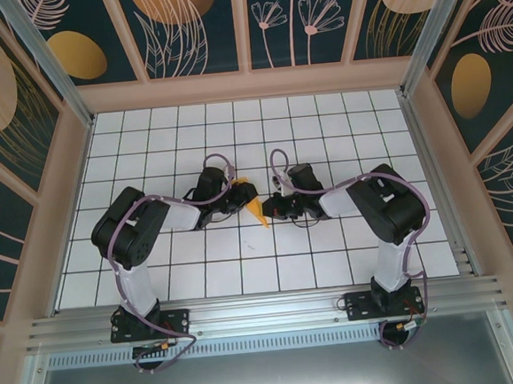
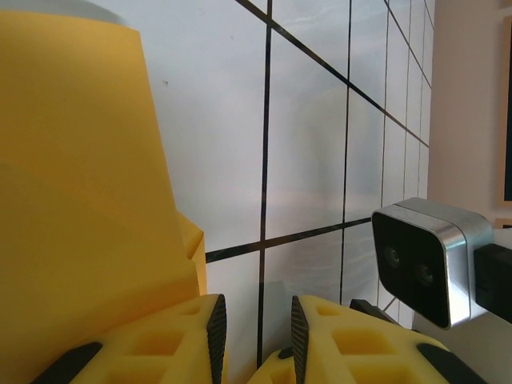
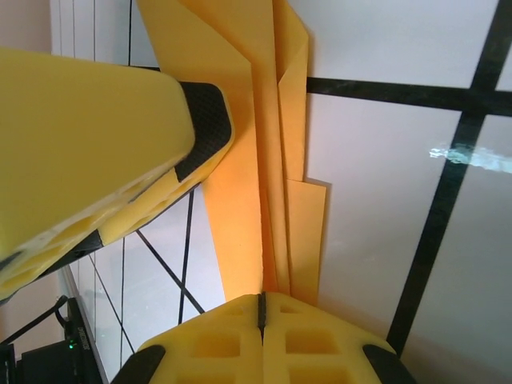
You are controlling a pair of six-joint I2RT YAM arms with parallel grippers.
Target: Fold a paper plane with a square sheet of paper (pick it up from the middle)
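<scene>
The paper plane (image 1: 257, 212) is a narrow, creased orange-yellow dart in the middle of the white grid table, between the two arms. My right gripper (image 3: 261, 308) is shut on its folded layers (image 3: 240, 216), which run up and away from the closed pads. In the top view the right gripper (image 1: 273, 207) sits just right of the dart. My left gripper (image 2: 256, 336) stands open with bare table between its pads. The paper (image 2: 80, 200) lies against the outside of its left finger. One left finger (image 3: 104, 144) rests beside the dart's edge.
The white grid table (image 1: 322, 124) stretches behind and to both sides of the arms. Pink-framed walls (image 1: 248, 84) enclose it, and an aluminium rail (image 1: 266, 309) runs along the near edge. The right wrist's camera housing (image 2: 424, 268) hangs close on the left gripper's right.
</scene>
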